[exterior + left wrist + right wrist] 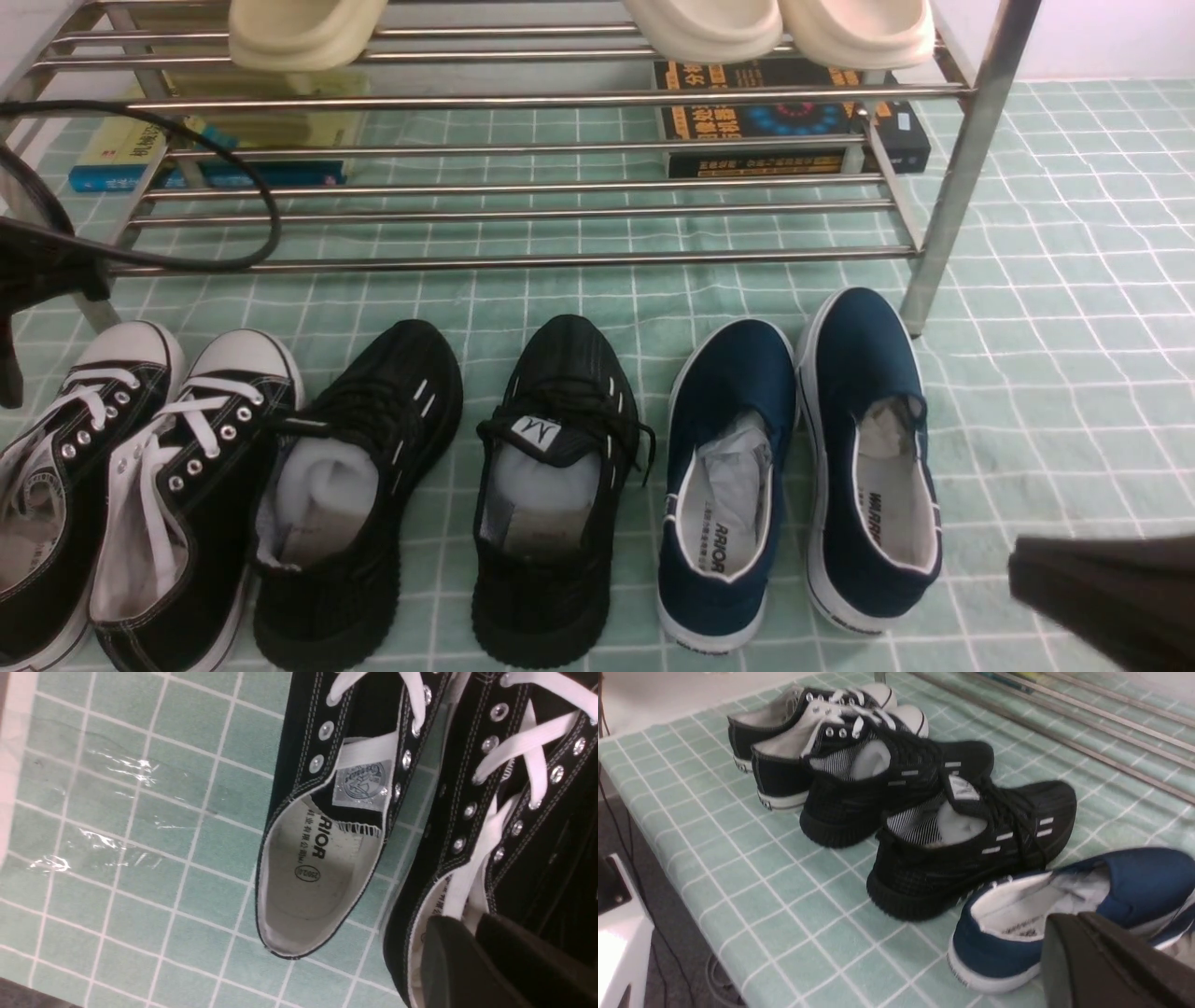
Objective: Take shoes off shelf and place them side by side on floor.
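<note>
Both black knit shoes stand on the pale green tablecloth (1055, 327) in front of the shelf (523, 260), toes toward it, one shoe (347, 579) left of the other shoe (558, 588), a small gap between them. White paper fills both. The right wrist view shows the same two shoes (859, 807) (971, 877) from behind. My left gripper (474, 921) is nearly shut and empty, hovering over the canvas sneakers at the far left. My right gripper (1078, 917) is shut and empty, above the heel of a navy slip-on; its dark tip (1022, 565) shows low on the right.
Black canvas sneakers (140, 485) with white toe caps stand left of the knit pair, the nearer touching it. Navy slip-ons (794, 467) stand to the right. Cream slippers (775, 28) sit on the upper tier. Books (794, 121) lie under the shelf. A black cable (261, 187) loops over the rods.
</note>
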Motion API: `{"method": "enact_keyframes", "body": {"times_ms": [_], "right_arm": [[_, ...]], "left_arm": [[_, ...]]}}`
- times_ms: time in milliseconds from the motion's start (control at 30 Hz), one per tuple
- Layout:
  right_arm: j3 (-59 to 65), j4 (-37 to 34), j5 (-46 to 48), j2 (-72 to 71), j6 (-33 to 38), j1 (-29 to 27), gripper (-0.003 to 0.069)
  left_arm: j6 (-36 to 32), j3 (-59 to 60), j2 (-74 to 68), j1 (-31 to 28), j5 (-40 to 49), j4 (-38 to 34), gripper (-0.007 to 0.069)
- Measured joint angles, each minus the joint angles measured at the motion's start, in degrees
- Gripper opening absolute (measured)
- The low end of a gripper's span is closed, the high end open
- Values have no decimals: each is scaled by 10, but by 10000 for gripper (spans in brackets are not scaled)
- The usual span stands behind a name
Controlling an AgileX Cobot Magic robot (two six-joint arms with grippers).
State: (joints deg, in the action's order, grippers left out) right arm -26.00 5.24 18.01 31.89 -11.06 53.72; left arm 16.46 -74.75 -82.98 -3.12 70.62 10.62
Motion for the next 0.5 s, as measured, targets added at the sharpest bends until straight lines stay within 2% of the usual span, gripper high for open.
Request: {"method": "enact_keyframes", "body": {"times_ms": [100, 233, 500], "right_arm": [[34, -36, 0, -22, 0, -15, 6], [89, -52, 1, -68, 0, -104, 10], [214, -33, 10, -221, 0, -364, 24]], "left_arm": [[0, 0, 0, 0, 0, 9, 10], [-3, 0, 0, 0, 0, 17, 1], [-29, 0, 4, 0, -2, 24, 1]]}}
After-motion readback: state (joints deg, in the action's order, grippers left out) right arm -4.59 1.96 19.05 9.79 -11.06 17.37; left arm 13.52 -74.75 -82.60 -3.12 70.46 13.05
